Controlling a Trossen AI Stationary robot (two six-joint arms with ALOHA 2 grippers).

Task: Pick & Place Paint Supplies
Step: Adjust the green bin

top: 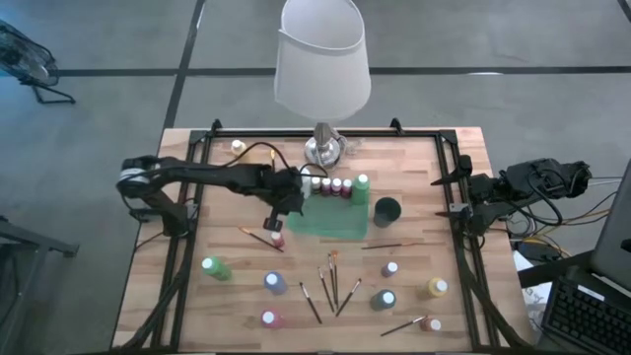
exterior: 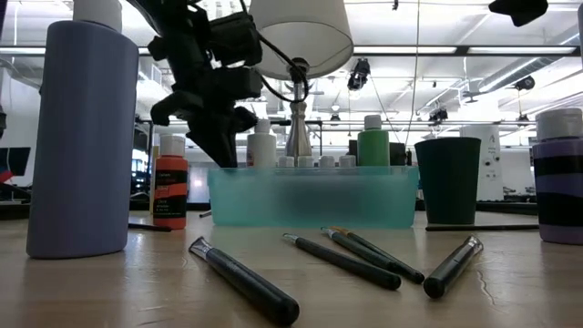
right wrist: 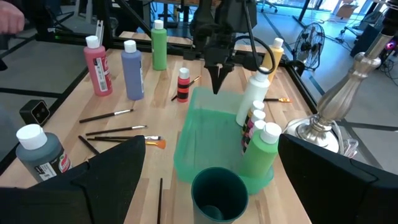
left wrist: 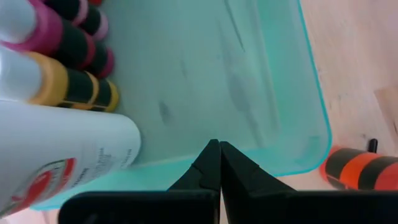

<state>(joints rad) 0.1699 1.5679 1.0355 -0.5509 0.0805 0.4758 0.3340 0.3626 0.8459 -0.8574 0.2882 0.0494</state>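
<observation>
Left claw: the left claw (top: 287,210) hangs over the near left corner of the green bin (top: 340,225), fingers pressed together on nothing; the left wrist view shows the two tips meeting just above the bin's rim, and the right wrist view (right wrist: 217,79) shows it pointing down above that end.
Bin contents: a tall white bottle (left wrist: 56,155) stands just beside the claw inside the bin; behind it runs a row of small yellow and maroon bottles (top: 330,185) along the far wall, ending in a green bottle (top: 363,183).
Beside the bin: a red-orange bottle (top: 277,238) stands on the desk (top: 227,177) just outside the bin's near left corner, close under the claw; a thin brush (top: 258,238) lies next to it. A dark green cup (top: 387,209) stands just right of the bin.
Loose bottles: a green one (top: 214,266), a blue one (top: 275,283) and a red one (top: 269,319) stand on the near left; further bottles stand on the near right, among them a yellow one (top: 437,287).
Loose brushes: several paintbrushes (top: 333,281) lie fanned between the two groups, in front of the bin.
Lamp: a white-shaded lamp (top: 321,59) stands at the desk's far edge.
Right claw: the right claw (top: 455,196) waits at the desk's right edge, fingers spread wide, empty.
</observation>
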